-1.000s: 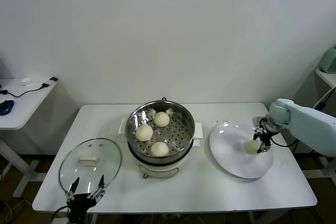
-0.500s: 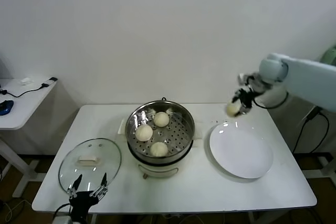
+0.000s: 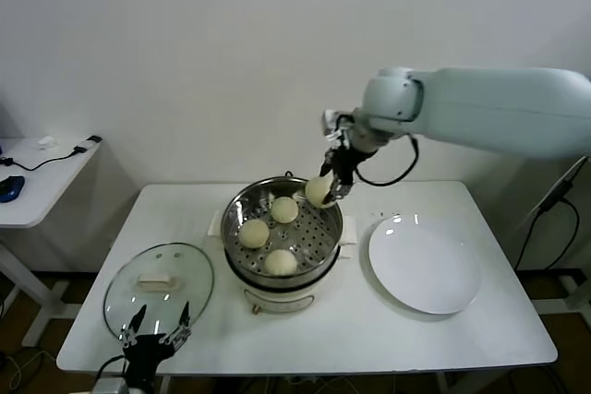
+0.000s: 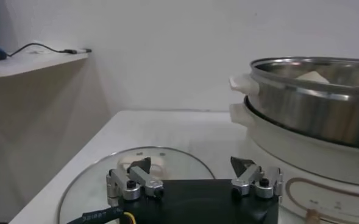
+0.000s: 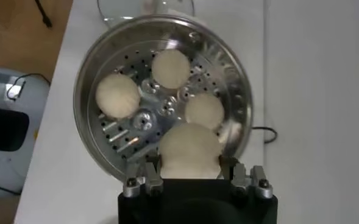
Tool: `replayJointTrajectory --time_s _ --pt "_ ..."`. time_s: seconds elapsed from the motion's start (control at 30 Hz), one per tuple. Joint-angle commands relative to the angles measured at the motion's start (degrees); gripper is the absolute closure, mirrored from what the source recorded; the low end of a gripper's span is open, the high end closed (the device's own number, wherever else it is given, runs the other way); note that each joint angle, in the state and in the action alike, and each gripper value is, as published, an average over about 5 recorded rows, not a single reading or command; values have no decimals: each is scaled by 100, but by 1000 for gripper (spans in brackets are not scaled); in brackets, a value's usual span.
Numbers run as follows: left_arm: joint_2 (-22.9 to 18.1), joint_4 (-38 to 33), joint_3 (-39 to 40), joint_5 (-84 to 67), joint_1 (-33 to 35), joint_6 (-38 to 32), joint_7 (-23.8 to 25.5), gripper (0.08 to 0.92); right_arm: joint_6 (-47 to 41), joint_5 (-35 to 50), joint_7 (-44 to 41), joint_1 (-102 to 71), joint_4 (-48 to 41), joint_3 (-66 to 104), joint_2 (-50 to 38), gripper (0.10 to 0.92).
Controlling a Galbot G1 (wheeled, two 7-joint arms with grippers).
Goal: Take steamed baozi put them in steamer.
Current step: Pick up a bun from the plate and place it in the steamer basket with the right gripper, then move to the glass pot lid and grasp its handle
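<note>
1. I see the table, white, bearing everything.
2. The steamer stands mid-table, three baozi on its holed tray.
3. A bare plate lies to its right, apart from it.
4. The glass lid lies flat at the front left.
5. My right gripper hangs over the steamer's far right rim, fingers clamped on a fourth bun; it looks clear of the tray, I think.
6. My left gripper waits at the lid's near edge, fingers spread wide.
</note>
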Motion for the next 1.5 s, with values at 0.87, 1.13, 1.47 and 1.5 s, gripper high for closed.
replayJointTrajectory --time_s 0.87,1.13,1.47,1.5 --pt "-48 -10 3 -22 -36 10 -1 177 391 -313 -56 -1036 -297 118 339 266" --pt "-31 -87 -13 -72 9 41 9 177 799 131 517 -884 -406 1398 -607 203" --pt "21 -215 -5 -232 29 -269 78 177 1177 -244 3788 -3665 -206 5096 -2446 203" --pt "23 -208 4 -236 2 -328 77 177 1222 -290 3990 -4053 -114 5494 -2617 203"
